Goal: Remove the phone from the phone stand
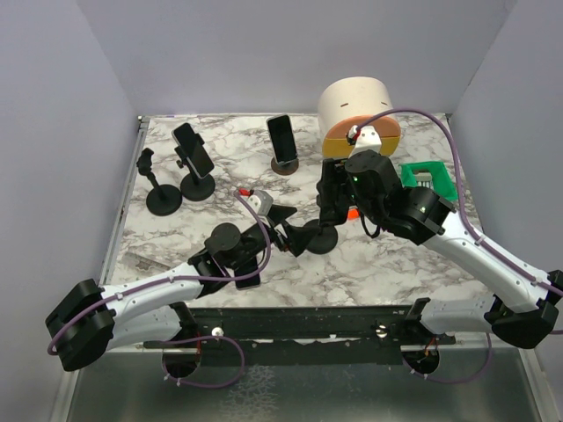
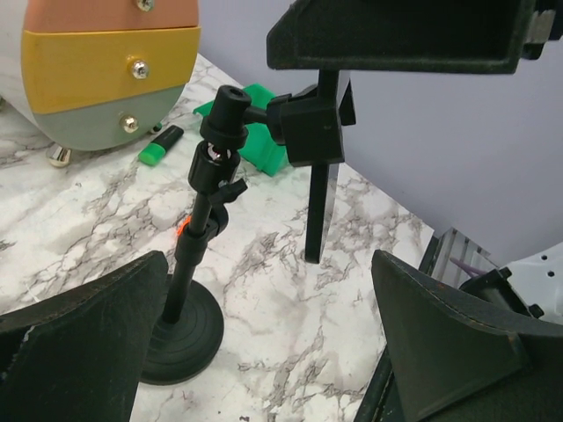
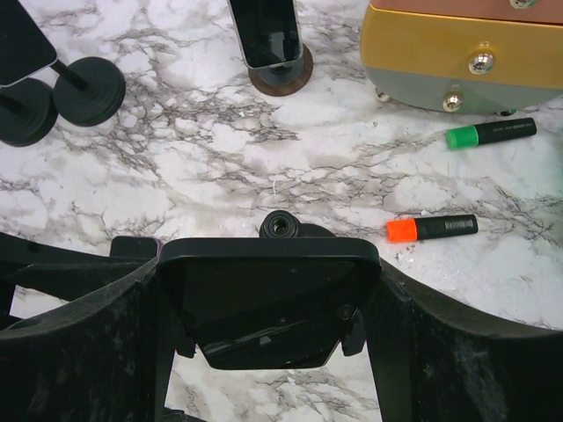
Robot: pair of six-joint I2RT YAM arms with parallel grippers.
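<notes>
Closest to the arm bases, on the white, grey-veined marble surface (image 1: 158,233), the left end effector (image 2: 268,264) has its two wedge-shaped black fingers spread fully apart with nothing between them, pointed at the stand from just beside it.

Just beyond stands the matte black phone stand (image 2: 189,255): a domed round base, a thin straight pole, and a knobbed ball joint at the top. The black slab-shaped phone (image 3: 264,303) sits in this stand's cradle, held by small clips on its long edges. Its upper face is dull and its lower part glossy.

The right end effector (image 3: 270,281) reaches over from the opposite side. Its broad, speckled black fingers are spread, one on each flank of the phone and very close to its edges. Whether they touch it cannot be told.

Past the stand lie two cylindrical markers, an orange-capped black marker (image 3: 431,229) and, further on, a green-capped black marker (image 3: 488,134), well apart from each other. A green plastic tray (image 1: 431,180) sits to the right.

Toward the back stands a cream cylindrical drawer unit (image 1: 356,105) with curved orange, yellow and grey fronts and shiny round knobs. Beside it, another dark phone stands upright in a round brown base (image 1: 282,141). At far left are two more black round-based stands, one bare (image 1: 163,195) and one carrying a tilted phone (image 1: 195,163).
</notes>
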